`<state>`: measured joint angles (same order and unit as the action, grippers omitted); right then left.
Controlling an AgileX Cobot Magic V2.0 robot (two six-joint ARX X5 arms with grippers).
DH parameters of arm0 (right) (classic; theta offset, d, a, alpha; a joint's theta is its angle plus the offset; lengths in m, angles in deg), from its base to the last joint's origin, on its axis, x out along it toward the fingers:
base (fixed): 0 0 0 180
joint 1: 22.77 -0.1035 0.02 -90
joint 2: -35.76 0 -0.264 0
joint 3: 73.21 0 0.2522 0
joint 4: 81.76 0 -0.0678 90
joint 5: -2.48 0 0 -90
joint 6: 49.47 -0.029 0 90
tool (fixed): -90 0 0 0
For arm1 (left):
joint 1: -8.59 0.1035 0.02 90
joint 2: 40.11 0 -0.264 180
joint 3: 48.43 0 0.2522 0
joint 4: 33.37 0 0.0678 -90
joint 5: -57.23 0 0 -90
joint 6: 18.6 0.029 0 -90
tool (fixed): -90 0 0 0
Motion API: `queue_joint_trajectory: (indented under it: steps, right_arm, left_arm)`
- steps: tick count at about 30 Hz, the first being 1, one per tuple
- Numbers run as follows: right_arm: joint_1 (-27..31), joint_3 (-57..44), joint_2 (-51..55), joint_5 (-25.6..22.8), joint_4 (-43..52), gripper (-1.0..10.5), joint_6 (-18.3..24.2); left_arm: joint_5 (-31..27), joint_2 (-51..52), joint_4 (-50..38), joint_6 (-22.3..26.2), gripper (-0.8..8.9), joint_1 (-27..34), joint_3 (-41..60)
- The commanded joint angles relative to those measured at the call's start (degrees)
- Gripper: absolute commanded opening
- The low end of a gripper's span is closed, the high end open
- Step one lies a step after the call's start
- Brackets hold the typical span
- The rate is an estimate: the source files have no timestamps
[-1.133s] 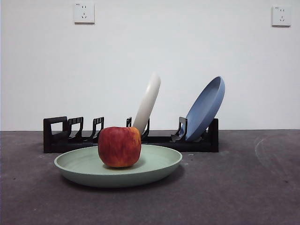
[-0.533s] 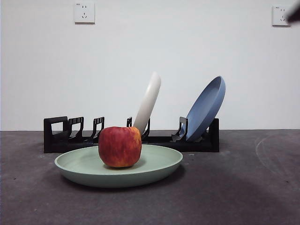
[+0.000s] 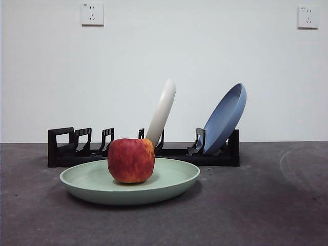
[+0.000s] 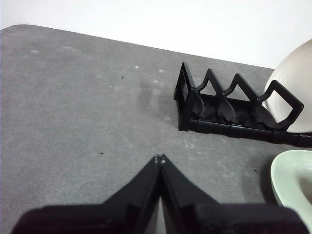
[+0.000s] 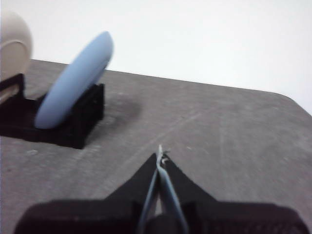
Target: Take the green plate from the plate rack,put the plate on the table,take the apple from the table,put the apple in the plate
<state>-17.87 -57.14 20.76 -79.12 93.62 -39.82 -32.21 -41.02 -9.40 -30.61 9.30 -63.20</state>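
The apple [image 3: 131,160] sits upright in the green plate [image 3: 169,180], at about the plate's middle. The plate lies flat on the table [image 3: 266,205], just in front of the rack and nearer its handle-loop end than the other. Behind it, the cream-white plate [image 3: 163,110] leans in a middle slot and the blue plate [image 3: 225,118] leans at the far end of the rack.

By the look of it both placements are done, so what remains is a clean retreat. That is best done by keeping both arms well clear of the plate's rim, since a nudge there could roll the apple or slide the plate.

The left gripper [image 4: 160,158] hangs above bare table beside the rack's handle end, its jaws pressed together and holding nothing. The right gripper [image 5: 159,157] hangs above bare table past the blue plate's end, jaws likewise closed and empty.

Against the frame half a second back, the dark blurred tip at the front view's top right corner, over the wall socket [image 3: 307,16], is gone. Apple, plates and rack lie exactly as they did.
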Motion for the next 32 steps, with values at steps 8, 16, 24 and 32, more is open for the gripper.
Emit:
queue_joint_trajectory:
  steps: [8,16,24,32]
  right_arm:
    - [-0.04,-1.46,14.69,-3.76,-19.93,0.0,-4.24]
    - [-0.07,-1.46,14.56,-5.14,-19.85,0.0,-8.15]
    - [-0.07,-1.42,14.51,-5.53,-19.65,0.0,-8.15]
    - [-0.07,-1.42,14.51,-5.51,-19.65,0.0,-8.15]
  left_arm:
    - [-0.15,0.0,-0.63,0.68,-0.03,0.22,0.42]
    - [-0.15,-0.13,-0.63,0.68,-0.03,0.22,0.42]
    - [-0.15,-0.26,-0.63,0.68,-0.03,0.22,0.42]
    - [-0.15,-0.26,-0.63,0.68,-0.03,0.22,0.42]
